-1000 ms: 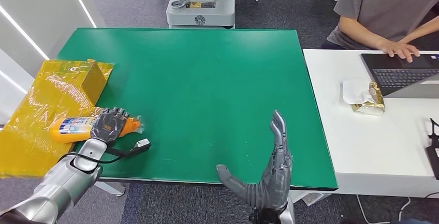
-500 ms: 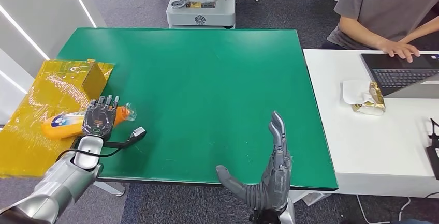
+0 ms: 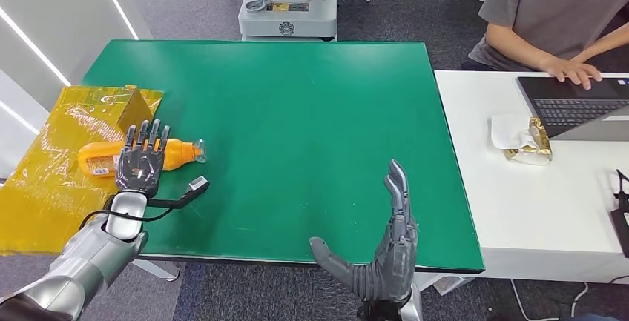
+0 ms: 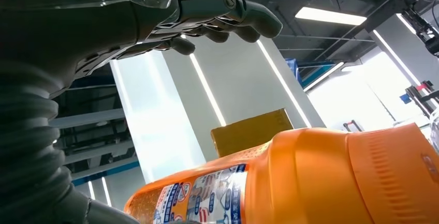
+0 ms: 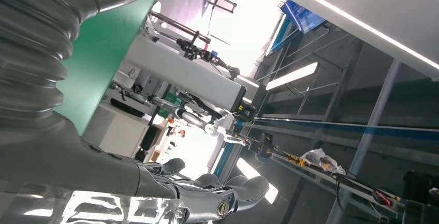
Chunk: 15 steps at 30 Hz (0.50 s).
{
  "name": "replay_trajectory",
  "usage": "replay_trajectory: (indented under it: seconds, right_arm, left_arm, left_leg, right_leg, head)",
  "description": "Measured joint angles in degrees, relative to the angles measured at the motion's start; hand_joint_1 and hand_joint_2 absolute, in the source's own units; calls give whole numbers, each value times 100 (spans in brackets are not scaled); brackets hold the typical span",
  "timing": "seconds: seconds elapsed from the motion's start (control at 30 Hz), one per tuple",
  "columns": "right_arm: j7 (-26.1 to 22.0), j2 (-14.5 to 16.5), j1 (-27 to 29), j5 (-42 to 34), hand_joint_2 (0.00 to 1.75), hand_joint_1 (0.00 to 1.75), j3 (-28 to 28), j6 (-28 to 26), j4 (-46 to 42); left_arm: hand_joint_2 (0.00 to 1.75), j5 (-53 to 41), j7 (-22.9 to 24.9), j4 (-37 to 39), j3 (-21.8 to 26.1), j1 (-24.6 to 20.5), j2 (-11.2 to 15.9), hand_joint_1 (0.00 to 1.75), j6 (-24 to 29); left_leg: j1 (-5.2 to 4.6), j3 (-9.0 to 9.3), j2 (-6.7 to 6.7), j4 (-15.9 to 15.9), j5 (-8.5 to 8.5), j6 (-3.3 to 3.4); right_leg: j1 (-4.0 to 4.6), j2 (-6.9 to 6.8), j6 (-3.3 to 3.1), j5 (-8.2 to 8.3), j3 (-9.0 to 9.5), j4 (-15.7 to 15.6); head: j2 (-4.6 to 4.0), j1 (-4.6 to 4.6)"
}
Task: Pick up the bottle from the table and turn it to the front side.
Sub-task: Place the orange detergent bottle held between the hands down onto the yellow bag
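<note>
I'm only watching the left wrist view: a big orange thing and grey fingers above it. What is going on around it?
Observer: That is an orange bottle lying on its side at the left edge of a green table, its cap pointing toward the table's middle.
Operator: Is the hand holding it?
Observer: From the head view, the left hand is over the bottle's middle with fingers spread; the wrist view shows a gap beneath them, so it looks ungripped.
Operator: And the other hand?
Observer: The right hand is open, fingers straight, at the table's near edge, holding nothing.
</note>
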Motion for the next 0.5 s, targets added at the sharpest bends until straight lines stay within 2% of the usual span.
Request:
replay_trajectory:
  seconds: [0.23,0.37,0.43,0.5]
  right_arm:
    - [0,0,-3,-52,175,0,0,0,13]
    - [0,0,-5,-72,175,0,0,0,22]
    - [0,0,-8,-107,175,0,2,0,34]
    - [0,0,-21,-166,175,0,10,0,59]
  left_arm:
    - [175,-1,186,-56,36,11,35,0,26]
    - [175,-2,184,-392,247,119,81,0,26]
    - [175,-1,-44,-949,589,354,83,0,31]
    - [175,35,-791,-1892,1283,706,-26,0,40]
  left_leg:
    - [0,-1,0,0,0,0]
    - [0,0,0,0,0,0]
    - [-2,1,2,1,0,0]
    - [-3,0,3,4,0,0]
  right_leg:
    - [0,0,0,0,0,0]
    - [0,0,0,0,0,0]
    - [-1,2,0,0,-1,-1]
    - [-1,4,0,0,-5,-3]
  head:
    - [0,-1]
    - [0,0]
    - [0,-1]
    - [0,-1]
